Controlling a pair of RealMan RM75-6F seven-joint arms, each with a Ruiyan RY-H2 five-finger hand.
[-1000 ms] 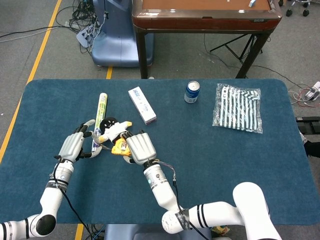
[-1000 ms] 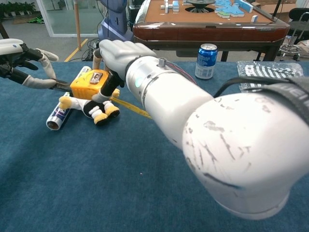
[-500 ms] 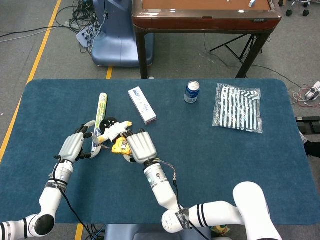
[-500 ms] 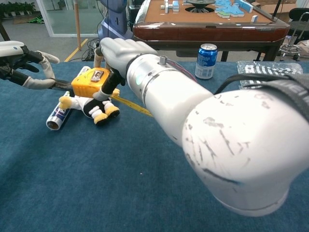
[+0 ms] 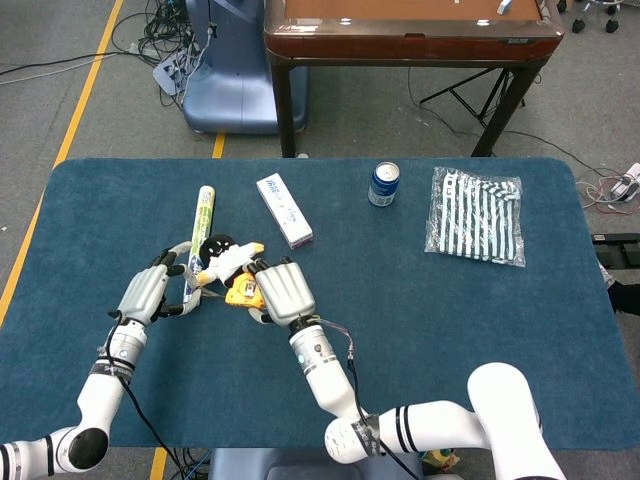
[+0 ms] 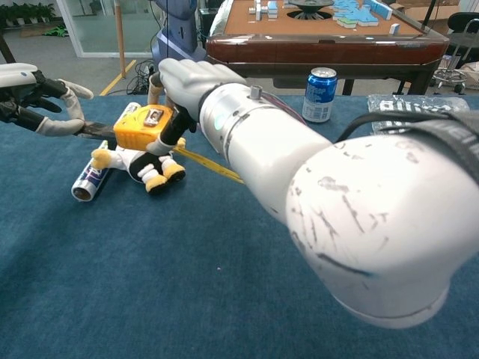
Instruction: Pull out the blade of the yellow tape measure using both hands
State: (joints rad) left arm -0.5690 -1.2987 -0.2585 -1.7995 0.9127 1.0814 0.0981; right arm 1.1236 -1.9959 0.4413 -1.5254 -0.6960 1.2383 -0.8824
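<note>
Yellow tape measure (image 6: 145,126) is held above the blue counter (image 5: 420,310) near a small plush toy (image 6: 138,162), its case grasped from its right side by the right robot hand (image 6: 187,82). Over the last second that hand has carried the case slightly rightward, away from the left robot hand (image 6: 41,105), which pinches a dark strip at the case's left end, apparently the blade tip. A yellow strap (image 6: 209,164) trails right of the case. Judging by this drift, the pull is just beginning.
</note>
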